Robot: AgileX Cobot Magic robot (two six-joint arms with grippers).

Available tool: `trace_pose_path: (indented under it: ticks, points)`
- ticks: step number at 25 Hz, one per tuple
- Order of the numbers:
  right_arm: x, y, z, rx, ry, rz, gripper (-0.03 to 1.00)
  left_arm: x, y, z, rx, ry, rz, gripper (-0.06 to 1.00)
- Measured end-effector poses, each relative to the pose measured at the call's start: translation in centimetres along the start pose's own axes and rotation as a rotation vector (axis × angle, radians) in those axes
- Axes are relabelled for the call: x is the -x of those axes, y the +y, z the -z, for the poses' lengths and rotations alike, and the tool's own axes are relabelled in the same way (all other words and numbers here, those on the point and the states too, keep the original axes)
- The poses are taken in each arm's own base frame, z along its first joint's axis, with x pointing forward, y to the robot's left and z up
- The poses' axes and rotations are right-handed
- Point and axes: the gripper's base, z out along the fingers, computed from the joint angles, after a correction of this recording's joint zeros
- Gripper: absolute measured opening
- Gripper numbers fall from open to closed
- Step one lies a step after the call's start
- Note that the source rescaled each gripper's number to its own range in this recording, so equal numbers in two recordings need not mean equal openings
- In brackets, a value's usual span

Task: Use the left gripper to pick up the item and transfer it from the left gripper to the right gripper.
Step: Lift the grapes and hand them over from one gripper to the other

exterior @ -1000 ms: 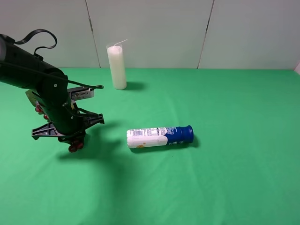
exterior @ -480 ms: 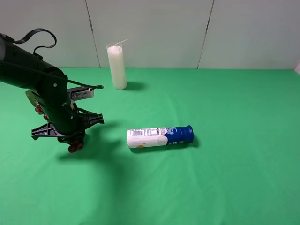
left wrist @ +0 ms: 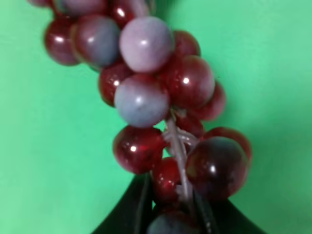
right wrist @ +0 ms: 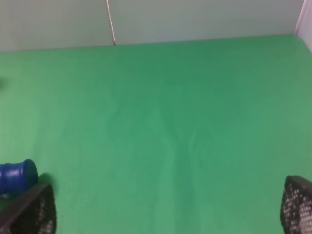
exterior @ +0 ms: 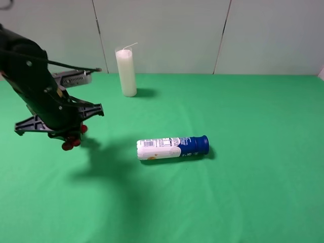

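**A:** High cam?

**B:** Left claw (exterior: 56, 129) is on the left side, clamped on the grape bunch (exterior: 71, 143). Only a few red grapes show under the jaw bar. The bunch looks clear of the green surface (exterior: 243, 167), with its shadow cast off to one side. Bottle (exterior: 172, 148) lies on its side mid-surface, well apart from the claw. Candle (exterior: 126, 72) stands upright near the back wall. Right claw isn't in this view.

**A:** Left wrist?

**B:** Bunch (left wrist: 161, 102) fills the frame, dark red and purple, blurred up close. Black fingers (left wrist: 131, 209) pinch the stem end, green surface behind.

**A:** Right wrist?

**B:** Right claw (right wrist: 163, 214) is spread wide, one fingertip (right wrist: 29, 214) at each edge of the frame. Only bare surface (right wrist: 165, 122) between them, nothing held. The bottle's blue cap (right wrist: 17, 178) shows by one fingertip.
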Motion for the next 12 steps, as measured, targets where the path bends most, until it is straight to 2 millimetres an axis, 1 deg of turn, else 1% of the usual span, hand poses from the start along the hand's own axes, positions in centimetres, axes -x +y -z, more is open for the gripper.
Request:
trace_pose_path:
  ticks: [8, 12]
  points:
    - [0.0, 0.0, 0.0, 0.0, 0.0, 0.0, 1.0, -1.2, 1.8, 6.0, -0.039, -0.058, 0.015, 0.0]
    - [0.0, 0.0, 0.0, 0.0, 0.0, 0.0, 1.0, -1.3, 2.2, 8.9, -0.077, -0.105, 0.014, 0.0]
